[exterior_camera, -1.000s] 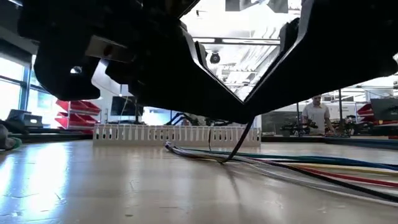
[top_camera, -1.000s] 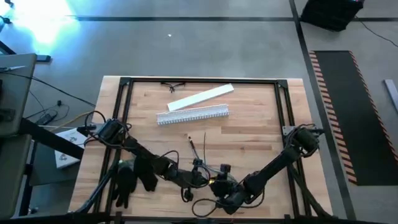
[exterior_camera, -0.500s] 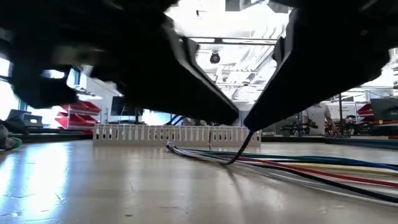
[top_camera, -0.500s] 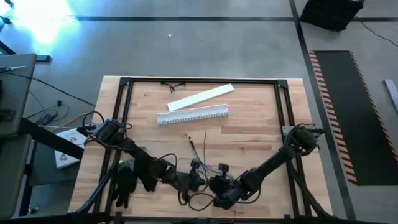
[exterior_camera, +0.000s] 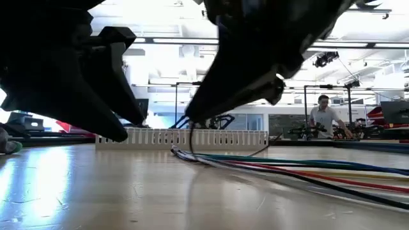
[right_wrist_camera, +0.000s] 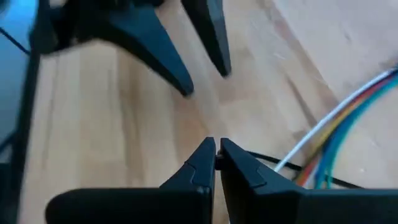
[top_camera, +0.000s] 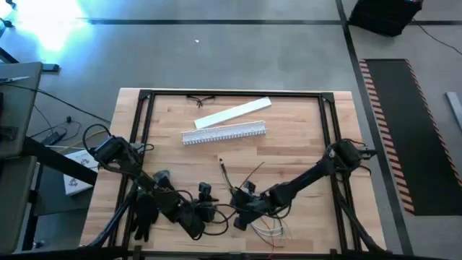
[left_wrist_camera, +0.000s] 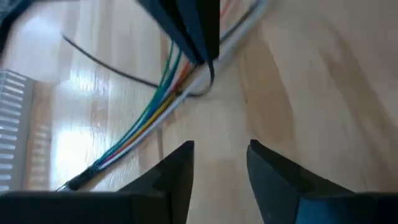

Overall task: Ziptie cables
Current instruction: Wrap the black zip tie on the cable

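**Left gripper lets go; right one keeps the tie**

Compared with a second ago, the left gripper (left_wrist_camera: 221, 168) has backed away to the left and now sits on the near side of the slotted channel (top_camera: 224, 133), off toward its left end, jaws released and holding nothing. To me that means the hand-off is over and this arm is clearing out.

The cables (left_wrist_camera: 155, 109) lie flat on the table (top_camera: 289, 144), well to the near side of the channel, with their loose ends pointing at its middle. A thin black zip tie (left_wrist_camera: 208, 78) loops around them.

The right gripper (right_wrist_camera: 216, 152) has shifted left and hangs just above the bundle, jaws clenched on the tie's strand. I judge the loop is on but not yet cinched tight.

Around them, a dark glove (top_camera: 144, 209) lies beyond the channel's left end on the near side, and a flat white strip (top_camera: 232, 113) rests just behind the channel. The released left fingers, close to the bundle, are what could foul a pull.
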Controlling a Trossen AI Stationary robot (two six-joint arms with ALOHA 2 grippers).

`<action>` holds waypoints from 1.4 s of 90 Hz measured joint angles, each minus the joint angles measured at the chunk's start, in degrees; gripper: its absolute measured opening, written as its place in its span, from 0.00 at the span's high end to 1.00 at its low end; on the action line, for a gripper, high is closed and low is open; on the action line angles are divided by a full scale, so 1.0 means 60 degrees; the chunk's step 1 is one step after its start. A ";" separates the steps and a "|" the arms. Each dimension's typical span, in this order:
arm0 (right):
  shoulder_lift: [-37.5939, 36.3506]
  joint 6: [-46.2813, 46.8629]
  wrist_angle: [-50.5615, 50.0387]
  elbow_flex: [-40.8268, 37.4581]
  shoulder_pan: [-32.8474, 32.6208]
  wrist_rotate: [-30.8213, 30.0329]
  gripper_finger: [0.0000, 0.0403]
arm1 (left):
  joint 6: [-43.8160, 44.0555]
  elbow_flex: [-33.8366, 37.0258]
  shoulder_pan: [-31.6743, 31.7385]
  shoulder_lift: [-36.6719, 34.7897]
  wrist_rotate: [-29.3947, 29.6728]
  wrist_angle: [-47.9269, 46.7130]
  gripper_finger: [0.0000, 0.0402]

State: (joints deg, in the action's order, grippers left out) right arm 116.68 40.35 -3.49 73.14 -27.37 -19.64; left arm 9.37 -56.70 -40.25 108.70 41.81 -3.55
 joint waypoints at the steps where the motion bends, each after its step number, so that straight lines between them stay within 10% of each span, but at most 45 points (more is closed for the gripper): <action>1: -0.0002 0.0045 -0.0004 0.0000 0.0024 0.0035 1.00 | -0.0001 0.0083 -0.0001 0.0001 0.0066 0.0180 0.67; 22: -0.0007 0.0297 -0.0019 0.0000 0.0275 0.0860 1.00 | -0.0398 0.2160 0.0353 0.0009 0.0199 0.4891 0.68; 37: -0.0065 0.0383 0.0001 0.0000 0.0373 0.1268 1.00 | -0.1334 0.2997 0.1010 0.0009 -0.1606 0.7377 0.68; 56: -0.0609 0.0742 -0.0118 0.0000 0.0515 0.1554 1.00 | -0.2210 0.3022 0.1695 0.0009 -0.3716 0.7882 0.68; 126: -0.1128 0.0802 -0.0255 -0.0002 0.0758 0.2328 1.00 | -0.2395 0.3022 0.2044 0.0005 -0.4631 0.8366 0.68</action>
State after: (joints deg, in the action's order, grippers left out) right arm 109.91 45.16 -5.02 73.13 -22.82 -5.68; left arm -5.00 -38.57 -27.99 108.73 14.02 46.64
